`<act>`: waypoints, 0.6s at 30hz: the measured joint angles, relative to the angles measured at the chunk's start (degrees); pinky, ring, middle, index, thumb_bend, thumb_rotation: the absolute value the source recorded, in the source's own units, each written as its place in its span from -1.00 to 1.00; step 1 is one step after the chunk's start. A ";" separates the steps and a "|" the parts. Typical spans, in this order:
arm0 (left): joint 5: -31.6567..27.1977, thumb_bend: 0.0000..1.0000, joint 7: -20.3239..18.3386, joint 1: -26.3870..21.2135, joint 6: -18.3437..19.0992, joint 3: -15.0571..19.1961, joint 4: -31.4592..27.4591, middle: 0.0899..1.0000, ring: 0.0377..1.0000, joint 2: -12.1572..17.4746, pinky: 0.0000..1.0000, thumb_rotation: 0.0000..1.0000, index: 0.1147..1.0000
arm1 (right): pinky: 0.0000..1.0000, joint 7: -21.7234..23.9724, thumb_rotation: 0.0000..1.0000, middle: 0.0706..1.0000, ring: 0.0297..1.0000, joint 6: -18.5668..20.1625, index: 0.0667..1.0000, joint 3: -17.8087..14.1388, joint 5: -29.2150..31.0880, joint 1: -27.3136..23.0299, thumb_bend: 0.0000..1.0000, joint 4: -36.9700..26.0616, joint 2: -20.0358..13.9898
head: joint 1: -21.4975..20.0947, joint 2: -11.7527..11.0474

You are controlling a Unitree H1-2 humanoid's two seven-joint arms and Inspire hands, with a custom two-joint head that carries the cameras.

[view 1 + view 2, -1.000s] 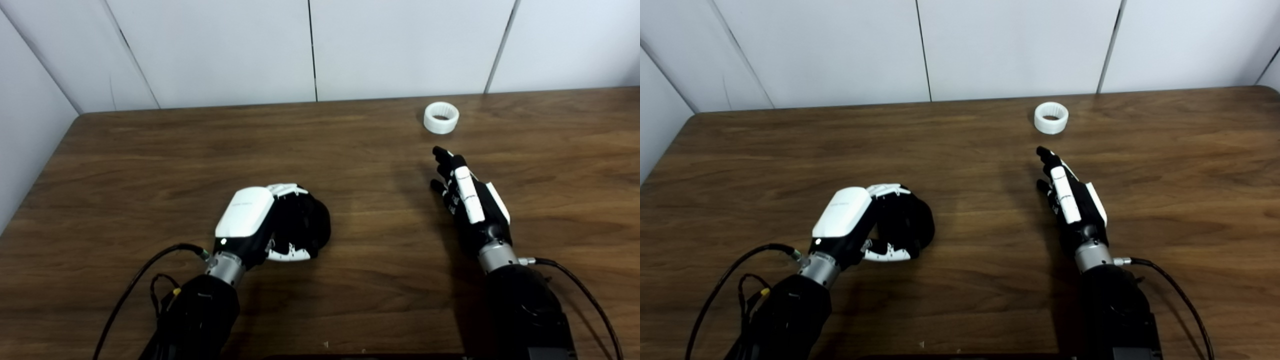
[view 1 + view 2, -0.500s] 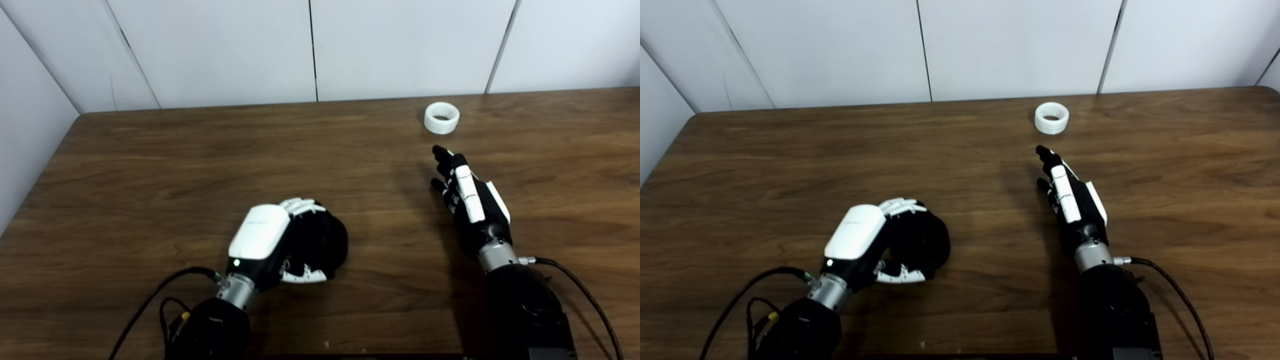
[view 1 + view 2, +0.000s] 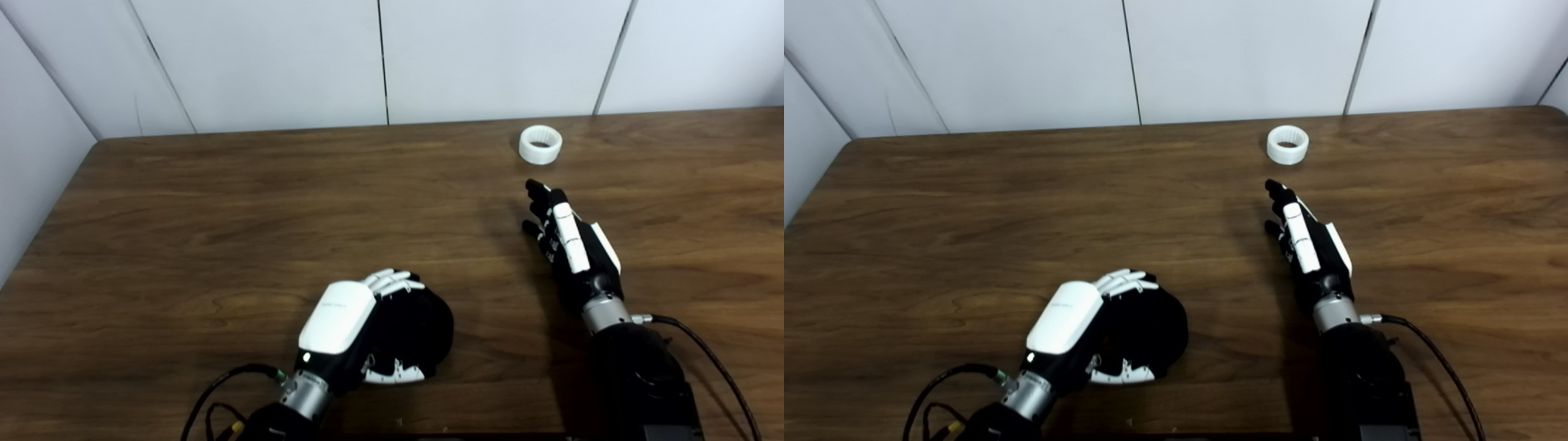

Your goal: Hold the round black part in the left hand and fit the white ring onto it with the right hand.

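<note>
The left hand (image 3: 361,334) is wrapping its fingers around the round black part (image 3: 429,324) low over the desk (image 3: 245,202), while the right hand (image 3: 569,239) is reaching empty with fingers extended — short of the white ring (image 3: 540,144) near the desk's far edge. The reach should probably be finishing beside the ring, thumb and fingers straddling its wall — not nudging it away.

Twin head cameras look down, sharing table (image 3: 184,202), slightly offset.
</note>
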 measured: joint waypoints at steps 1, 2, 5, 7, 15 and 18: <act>0.07 0.55 -0.09 0.43 -0.13 -0.27 -0.40 0.65 0.72 0.00 0.44 -0.50 0.34 | 0.85 -0.09 0.78 0.88 0.94 0.00 0.74 -0.01 -0.01 0.00 0.22 -0.04 0.00 | -0.09 0.09; 0.18 0.54 -0.17 0.75 -0.23 -0.43 -0.64 0.65 0.73 0.01 0.45 -0.51 0.35 | 0.85 -0.14 0.78 0.87 0.94 0.01 0.74 0.00 -0.02 0.00 0.22 -0.05 0.00 | -0.17 0.35; 0.42 0.52 -0.48 1.72 -0.72 -0.79 -1.33 0.66 0.72 0.04 0.47 -0.53 0.35 | 0.85 -0.22 0.80 0.88 0.94 0.28 0.75 0.08 -0.06 0.00 0.22 -0.42 0.03 | -0.18 0.44; 0.42 0.50 -0.79 2.33 -1.17 -1.00 -1.88 0.66 0.73 0.21 0.50 -0.51 0.35 | 0.86 -0.23 0.80 0.89 0.95 0.31 0.75 0.11 -0.06 0.00 0.23 -0.96 0.02 | -0.26 0.53; 0.38 0.51 -1.21 4.44 -2.91 -0.96 -3.02 0.63 0.71 0.52 0.50 -0.53 0.34 | 0.83 -0.31 0.78 0.88 0.93 0.88 0.74 0.27 -0.07 -0.03 0.23 -1.26 0.04 | -0.53 1.23; 0.38 0.51 -1.20 4.65 -3.55 -0.65 -2.99 0.64 0.72 0.50 0.49 -0.52 0.34 | 0.84 -0.42 0.78 0.87 0.93 1.15 0.73 0.30 -0.24 -0.03 0.23 -1.28 0.03 | -0.53 1.23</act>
